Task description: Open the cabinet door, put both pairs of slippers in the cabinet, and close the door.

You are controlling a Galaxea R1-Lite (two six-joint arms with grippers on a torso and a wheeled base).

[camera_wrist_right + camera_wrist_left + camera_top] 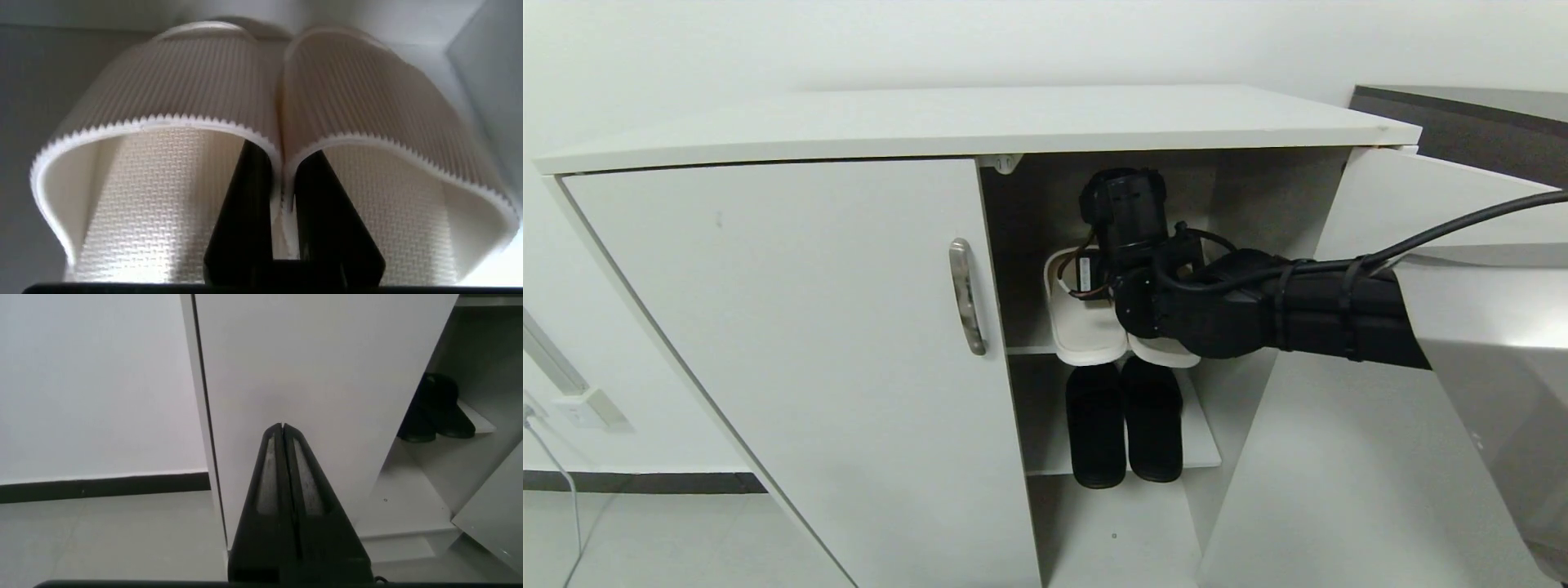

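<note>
The white cabinet (980,122) has its right door (1339,457) swung open and its left door (768,343) closed. A pair of white slippers (1086,331) lies on the upper shelf, heels jutting over its front edge. My right arm (1258,314) reaches into that compartment. My right gripper (282,163) is shut on the touching inner edges of the two white slippers (163,90). On the shelf below, a pair of black slippers (1123,425) lies side by side. My left gripper (282,431) is shut on nothing, low before the closed door, with the black slippers (437,408) off to one side.
The closed door carries a metal handle (964,296) near its inner edge. A wall socket (592,408) with a cable sits low on the wall to the left of the cabinet. The bottom compartment (1111,531) under the black slippers holds nothing.
</note>
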